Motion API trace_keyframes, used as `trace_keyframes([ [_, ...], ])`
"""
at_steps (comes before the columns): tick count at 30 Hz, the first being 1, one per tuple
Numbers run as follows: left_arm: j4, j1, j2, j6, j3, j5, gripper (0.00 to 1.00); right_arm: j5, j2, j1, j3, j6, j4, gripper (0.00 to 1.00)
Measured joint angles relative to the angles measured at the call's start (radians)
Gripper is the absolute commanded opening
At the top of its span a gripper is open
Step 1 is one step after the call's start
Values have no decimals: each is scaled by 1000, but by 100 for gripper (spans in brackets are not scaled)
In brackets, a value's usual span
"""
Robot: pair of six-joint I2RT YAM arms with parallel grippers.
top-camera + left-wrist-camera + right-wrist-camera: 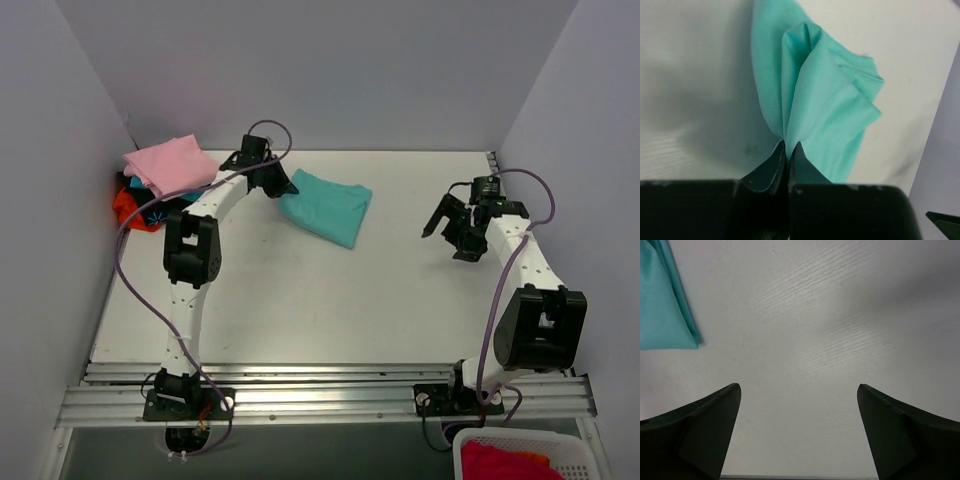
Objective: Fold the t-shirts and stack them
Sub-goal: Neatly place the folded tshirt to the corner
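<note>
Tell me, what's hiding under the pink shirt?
An orange-red shirt, a blue shirt and some black cloth with blue print peek out beneath the pink shirt. The rest of them is covered.

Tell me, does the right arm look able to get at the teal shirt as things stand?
Probably yes. The right gripper hangs open over bare table, with nothing between it and the teal shirt. The left gripper is shut on the shirt's opposite end only.

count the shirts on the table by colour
pink shirt: 1
orange-red shirt: 1
black shirt with light-blue print: 1
teal shirt: 1
blue shirt: 1
total: 5
</note>
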Motion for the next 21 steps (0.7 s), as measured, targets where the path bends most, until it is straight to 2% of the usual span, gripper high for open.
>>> trace_keyframes([
  [5,-138,92,69,64,301,-18,2,-23,0,0,-29,11,16,97],
  [13,-206,220,100,67,411,-24,2,-41,0,0,-50,13,24,96],
  [21,-257,269,146,57,582,-15,2,-49,0,7,-69,13,35,96],
])
